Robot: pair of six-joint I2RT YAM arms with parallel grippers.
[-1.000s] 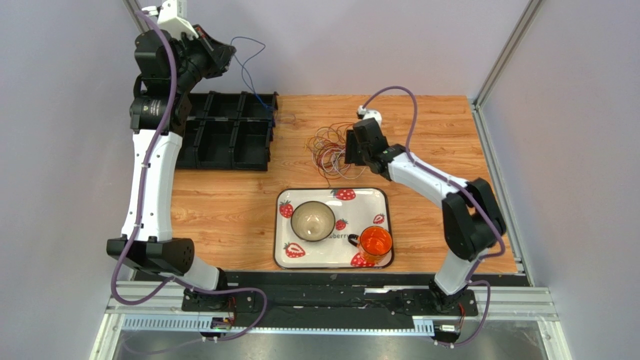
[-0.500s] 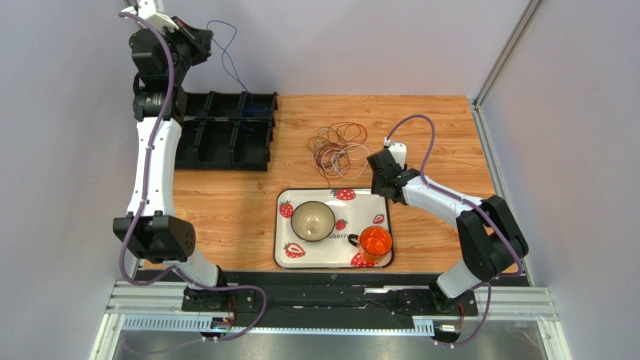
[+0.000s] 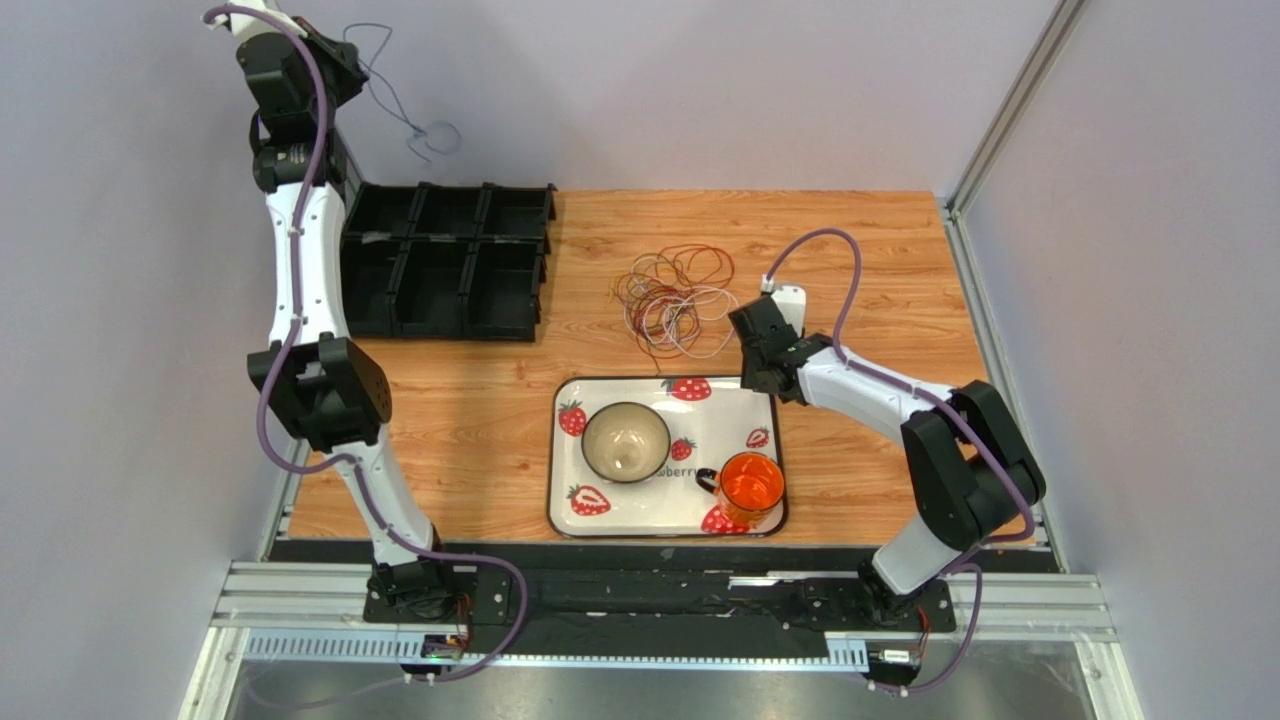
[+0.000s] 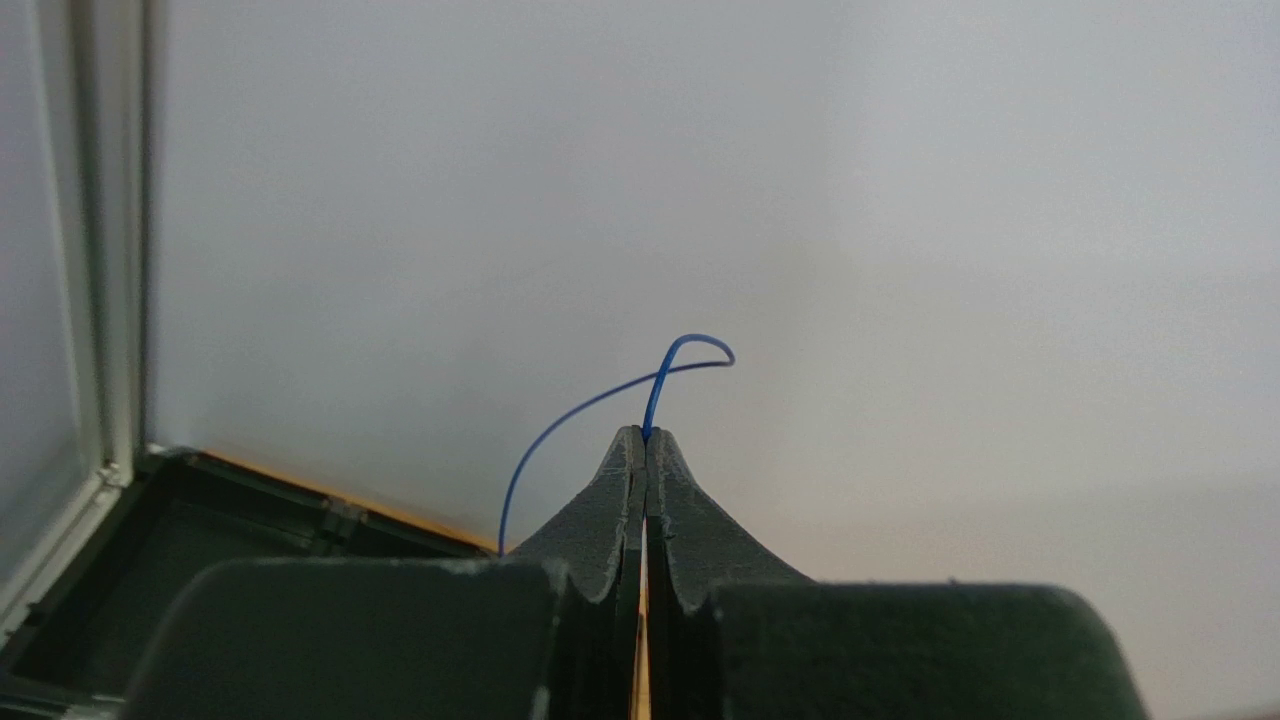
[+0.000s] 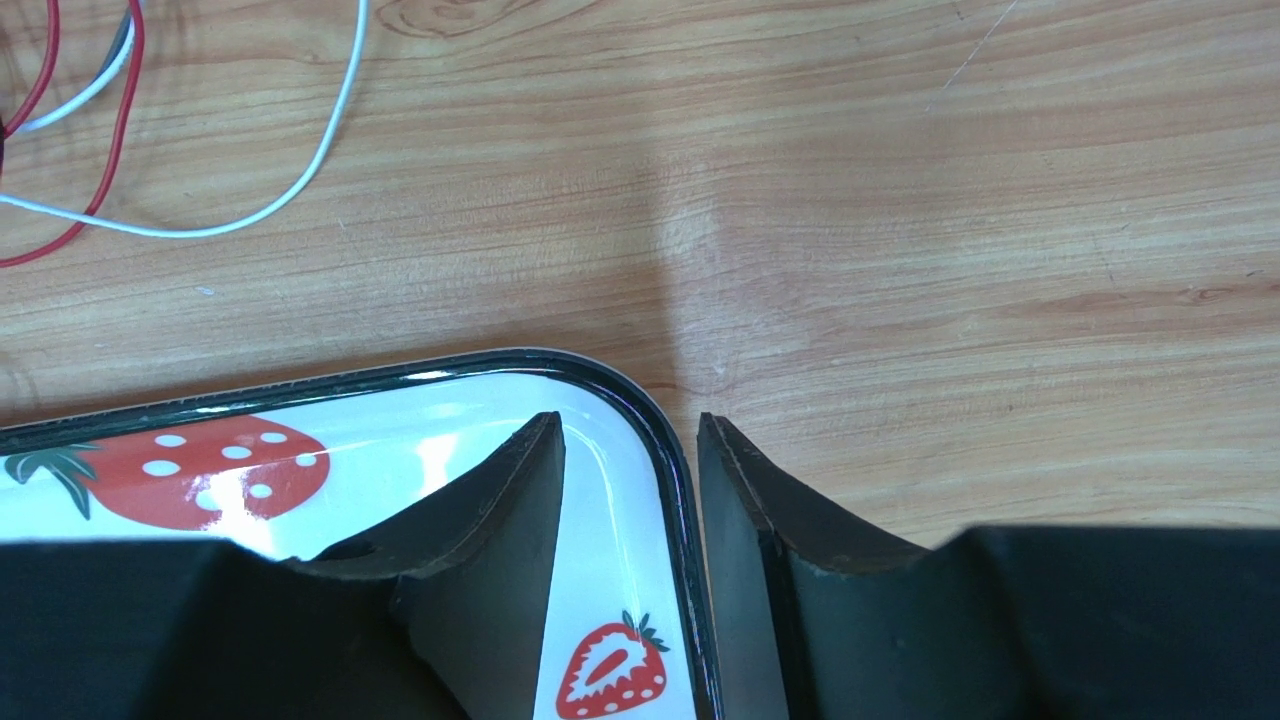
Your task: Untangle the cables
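Cables (image 3: 673, 293) are mostly lying tangled on the table (image 3: 872, 255) while you're holding one blue cable (image 4: 601, 401) high in the clamped left gripper (image 4: 645, 435), right gripper (image 5: 628, 438) hanging part-open, empty.

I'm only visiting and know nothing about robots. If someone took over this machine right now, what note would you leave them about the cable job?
Left gripper: shut on a blue cable, raised high at the far left, beyond the black bins.
Right gripper: open, holding nothing, its jaws on either side of the tray rim at a corner.
Cables: the rest lie in a tangled pile on the table, beyond the tray.
Done: the blue cable is lifted clear of the pile.
Left: set it down apart, then separate the red, white and other loops.
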